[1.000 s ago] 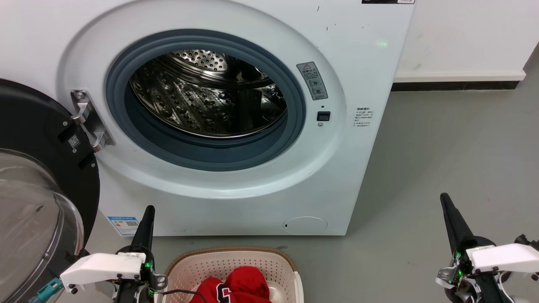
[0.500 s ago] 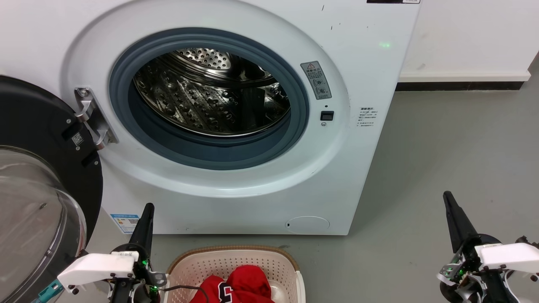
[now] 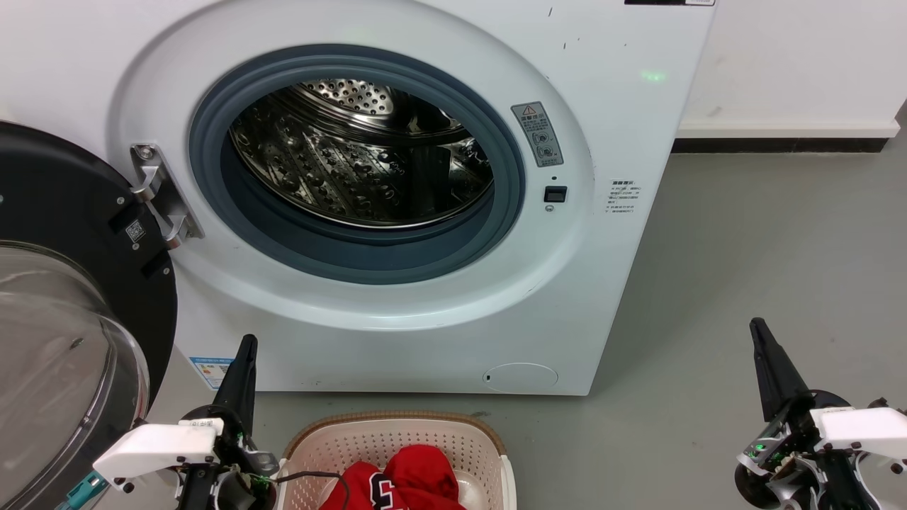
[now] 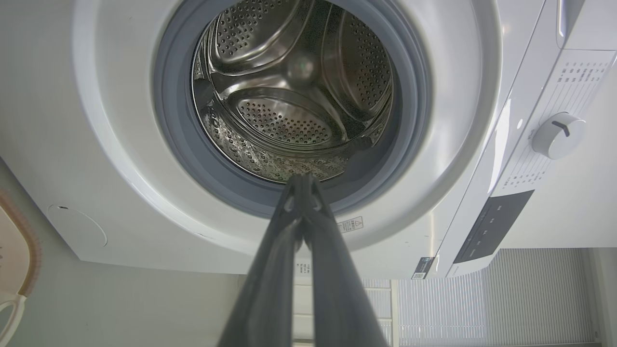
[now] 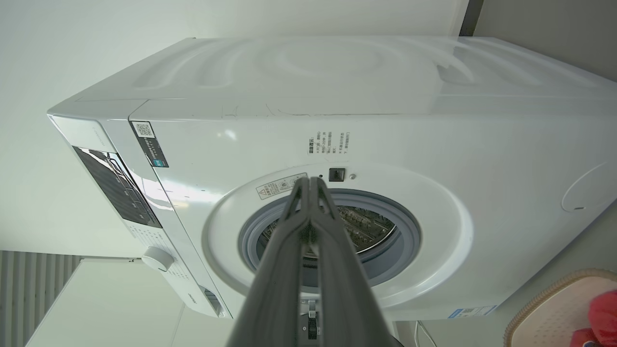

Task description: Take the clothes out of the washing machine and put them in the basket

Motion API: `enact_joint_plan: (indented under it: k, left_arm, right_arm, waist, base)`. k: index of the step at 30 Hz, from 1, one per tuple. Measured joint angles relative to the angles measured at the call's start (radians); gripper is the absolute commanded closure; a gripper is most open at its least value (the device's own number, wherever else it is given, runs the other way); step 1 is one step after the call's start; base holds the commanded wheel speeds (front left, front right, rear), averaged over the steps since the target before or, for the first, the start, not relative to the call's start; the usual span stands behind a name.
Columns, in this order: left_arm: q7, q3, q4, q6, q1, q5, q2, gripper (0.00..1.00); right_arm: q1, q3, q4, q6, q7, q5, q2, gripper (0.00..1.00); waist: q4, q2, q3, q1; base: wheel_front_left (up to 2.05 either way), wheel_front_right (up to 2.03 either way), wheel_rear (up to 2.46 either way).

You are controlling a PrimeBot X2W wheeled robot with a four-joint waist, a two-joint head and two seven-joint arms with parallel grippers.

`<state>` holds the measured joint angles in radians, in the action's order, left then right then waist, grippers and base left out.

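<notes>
Red clothes (image 3: 405, 480): bunched in the basket (image 3: 394, 418) at the near edge of the head view, with a black-and-white print showing on the fabric.
Basket: cream perforated plastic with a brown woven-look rim. It stands on the floor (image 3: 765, 241) just in front of the washing machine (image 3: 631, 120), between the two arms. One corner of it, with a bit of red cloth, shows at the lower right of the right wrist view.
Washing machine: white front-loader with its port open. A grey rubber ring (image 3: 358, 261) circles the mouth.
Drum (image 3: 354, 170): perforated steel. Its shiny walls and raised paddles show plainly in the head and left wrist views.
Door (image 3: 71, 340): black-rimmed round glass, swung wide to the left on a metal hinge (image 3: 159, 198).
Left gripper (image 3: 246, 347): near left, just beside the basket's left side and apart from it. Its jaws are together, and the long dark fingers point towards the machine's front. In its own wrist view the tips meet in front of the lower ring.
Right gripper (image 3: 757, 333): near right, over grey floor, well apart from the basket and to the right of the machine. Its jaws are together, tips touching.
</notes>
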<state>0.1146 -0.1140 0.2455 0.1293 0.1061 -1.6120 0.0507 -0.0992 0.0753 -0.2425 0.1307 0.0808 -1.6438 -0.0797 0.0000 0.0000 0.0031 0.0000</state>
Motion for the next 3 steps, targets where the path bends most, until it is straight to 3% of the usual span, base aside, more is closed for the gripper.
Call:
enact_joint_plan:
  k: [3]
  left_arm:
    - [0.0,0.0,0.0,0.0,0.0,0.0,0.0,1.0]
  right_arm:
    - [0.0,0.001,0.0,0.0,0.001,0.0,0.001,1.0]
  waist:
    - [0.0,0.0,0.0,0.0]
  base:
    - [0.0,0.0,0.0]
